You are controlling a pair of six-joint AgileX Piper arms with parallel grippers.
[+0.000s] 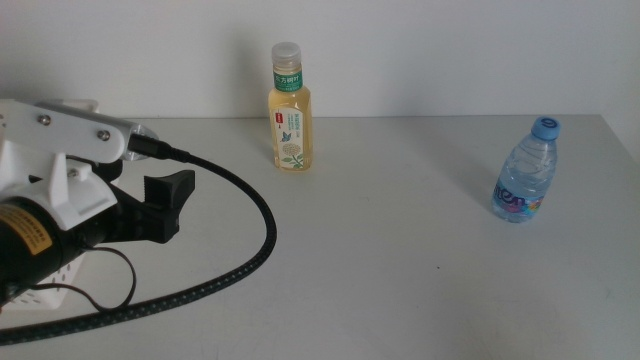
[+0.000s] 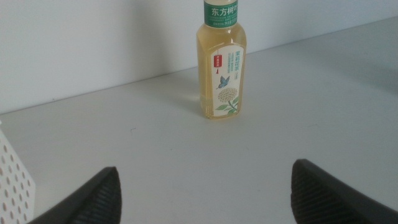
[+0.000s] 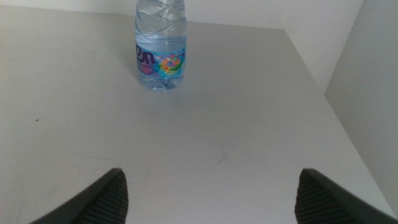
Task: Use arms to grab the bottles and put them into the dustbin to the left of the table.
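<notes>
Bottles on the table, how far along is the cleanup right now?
Nothing shows as binned: the dustbin interior is hidden. In hand: nothing. The left gripper is open by the dustbin, facing the upright yellow tea bottle without touching it. Left: that bottle and the water bottle, standing at the table right side, with the right gripper open short of it.

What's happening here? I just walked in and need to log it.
Nothing is held right now. The left gripper is open at the table's left side, facing the upright yellow tea bottle by the back wall. The right gripper, also open, faces the water bottle. The white perforated dustbin sits beside the left arm.
</notes>
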